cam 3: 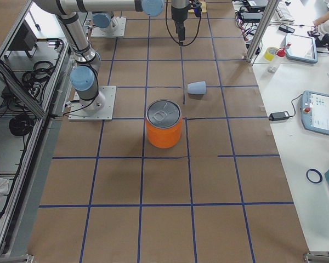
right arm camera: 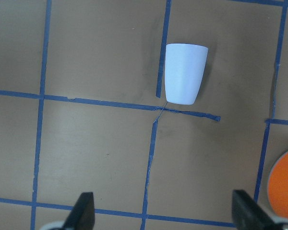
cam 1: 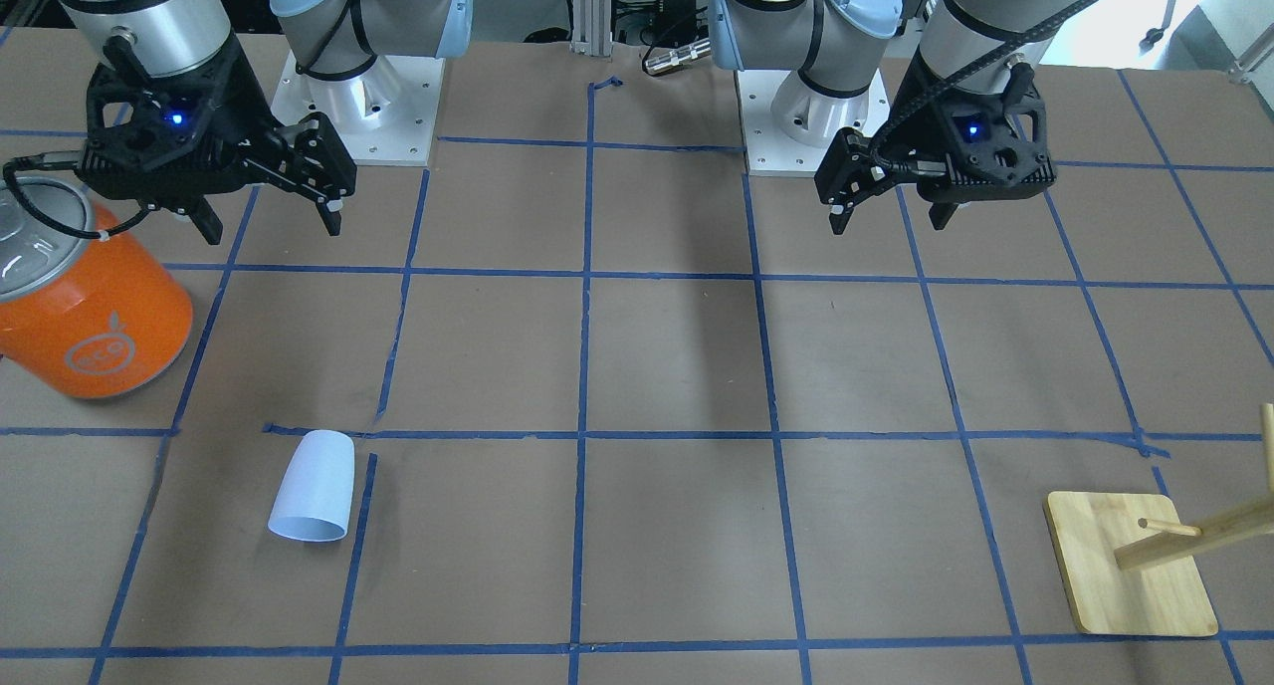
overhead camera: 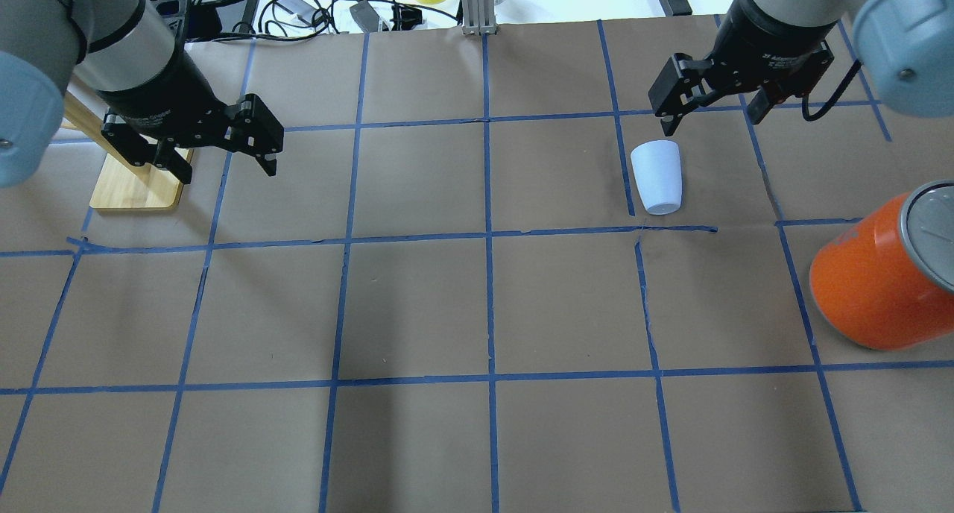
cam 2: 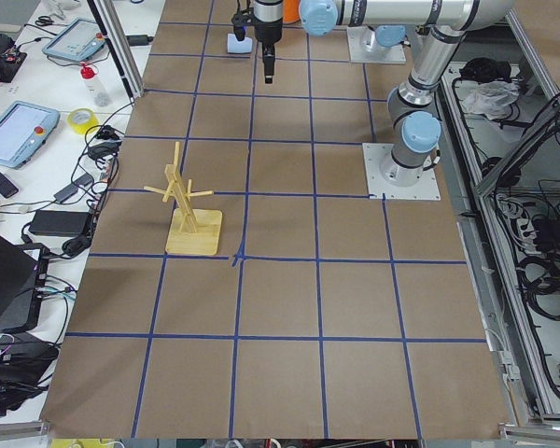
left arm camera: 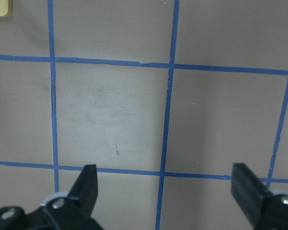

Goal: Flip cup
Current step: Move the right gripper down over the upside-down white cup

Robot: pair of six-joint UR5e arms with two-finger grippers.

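The cup (overhead camera: 656, 177) is a small pale blue-white tumbler lying on its side on the brown table, wide end away from the robot. It also shows in the front view (cam 1: 314, 486), the right side view (cam 3: 197, 87) and the right wrist view (right arm camera: 185, 73). My right gripper (overhead camera: 713, 119) hangs above the table near the cup, open and empty, not touching it; in its wrist view (right arm camera: 164, 211) the cup lies ahead of the fingertips. My left gripper (overhead camera: 226, 170) is open and empty, far from the cup, over bare table (left arm camera: 166, 187).
A large orange can (overhead camera: 872, 282) (cam 1: 95, 307) with a silver lid stands on the robot's right, near the right arm. A wooden peg stand (overhead camera: 138, 189) sits on the robot's left, out beyond the left gripper. Blue tape lines grid the table.
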